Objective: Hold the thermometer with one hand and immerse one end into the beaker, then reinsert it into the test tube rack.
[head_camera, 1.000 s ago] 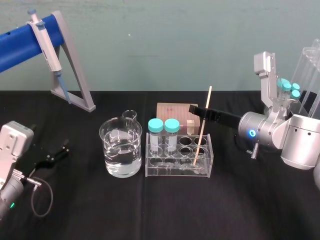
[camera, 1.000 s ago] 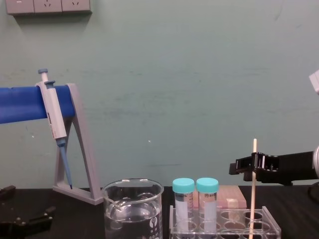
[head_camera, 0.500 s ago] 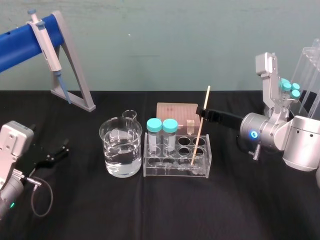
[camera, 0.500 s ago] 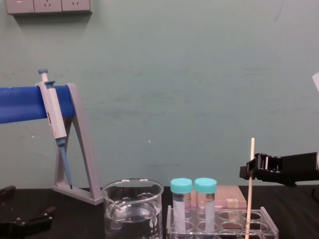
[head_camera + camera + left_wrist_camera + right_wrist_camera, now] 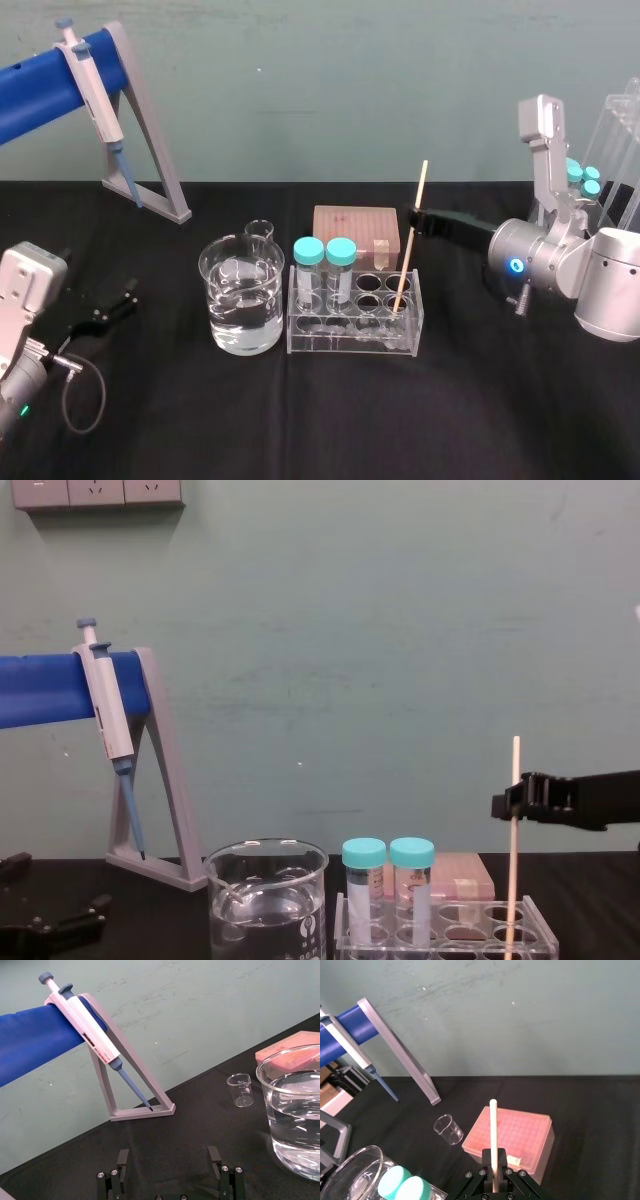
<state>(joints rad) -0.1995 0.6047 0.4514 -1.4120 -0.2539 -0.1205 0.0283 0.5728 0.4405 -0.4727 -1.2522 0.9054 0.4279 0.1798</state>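
One thermometer [image 5: 405, 268], leaning slightly, stands with its lower end in a hole at the right end of the test tube rack [image 5: 350, 343], the right gripper [image 5: 418, 218] clenched on its upper part and the beaker [image 5: 225, 300] just beside the rack on the left. We judge the lift-out is in hand: we would draw up along the rod's own line until its tip clears rack and capped tubes [image 5: 326, 252]. The left gripper [image 5: 168, 1152] lies idle, fingers spread, at the left of the table [image 5: 300, 420].
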